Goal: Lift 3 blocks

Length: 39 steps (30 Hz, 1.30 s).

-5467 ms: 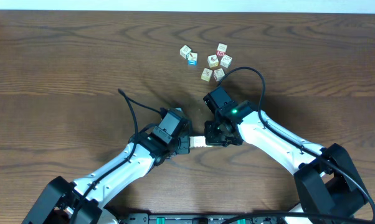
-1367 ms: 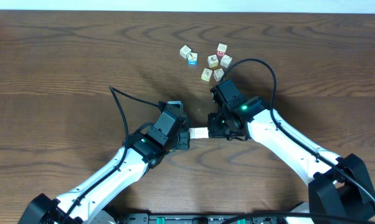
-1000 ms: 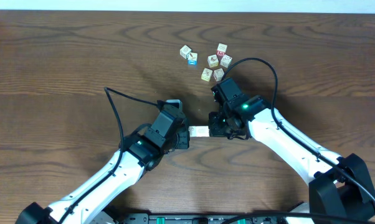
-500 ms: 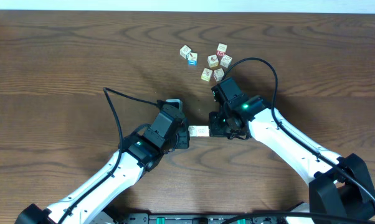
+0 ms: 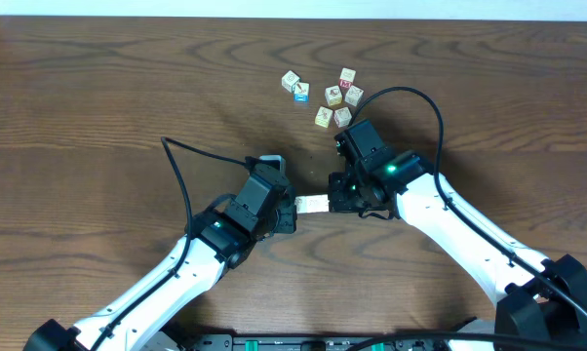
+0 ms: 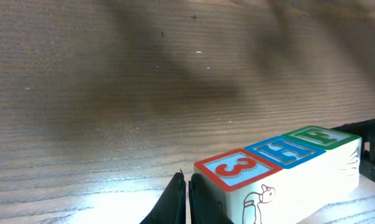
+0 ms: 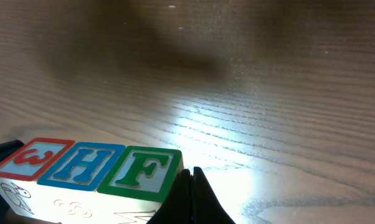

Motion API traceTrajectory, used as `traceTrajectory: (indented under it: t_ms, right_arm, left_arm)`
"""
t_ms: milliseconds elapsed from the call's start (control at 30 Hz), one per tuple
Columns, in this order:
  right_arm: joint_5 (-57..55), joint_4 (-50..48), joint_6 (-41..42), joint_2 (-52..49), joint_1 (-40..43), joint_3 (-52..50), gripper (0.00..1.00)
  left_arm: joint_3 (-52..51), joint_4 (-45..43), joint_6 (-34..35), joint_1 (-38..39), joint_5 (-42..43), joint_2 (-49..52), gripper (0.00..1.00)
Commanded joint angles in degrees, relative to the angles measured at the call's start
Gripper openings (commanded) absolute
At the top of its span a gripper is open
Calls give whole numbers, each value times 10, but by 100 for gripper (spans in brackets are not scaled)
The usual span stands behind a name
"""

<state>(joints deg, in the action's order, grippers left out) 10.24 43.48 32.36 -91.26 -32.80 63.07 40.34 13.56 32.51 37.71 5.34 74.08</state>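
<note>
**Fig.** Two arms meet near mid-table, seen from overhead and both wrist cams. The three blocks (image 5: 311, 205) lie end to end in one straight row btwn the two gripper tips.

(a) Row order from the left arm's end: red-edged 3 block (image 6: 234, 168), blue-edged H block (image 6: 281, 151), green-edged F block (image 6: 315, 135). Neighbours touch face to face, printed letters facing sideways. A small penguin-like print shows on the top of the 3 block.

(b) Left gripper (image 6: 187, 186): jaws clenched, fingers pressed together w/ nothing btwn them. The tip sits just beside the outer end of the 3 block, apparently touching it.

(c) Right gripper (image 7: 190, 180): jaws likewise clenched on nothing. The tip sits against the outer end of the F block. The row is thus pinned lengthwise btwn the two closed tips, not grasped inside either jaw.

(d) The row is clear of the wooden table (image 5: 98, 97).

(e) Loose cubes (image 5: 332, 96) lie clustered toward the far edge, well apart from the row and nearer the right arm.
</note>
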Motion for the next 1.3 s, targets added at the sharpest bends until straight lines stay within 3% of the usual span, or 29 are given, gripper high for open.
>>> traceTrajectory:
  t_ms: [0, 1267]
  right_arm:
    - [205, -34, 4, 12, -32, 43, 1]
    - [214, -31, 4, 51, -32, 43, 2]
  left_arm:
    - [54, -38, -6, 39, 167, -9, 7]
    - [57, -38, -3, 39, 167, -32, 7]
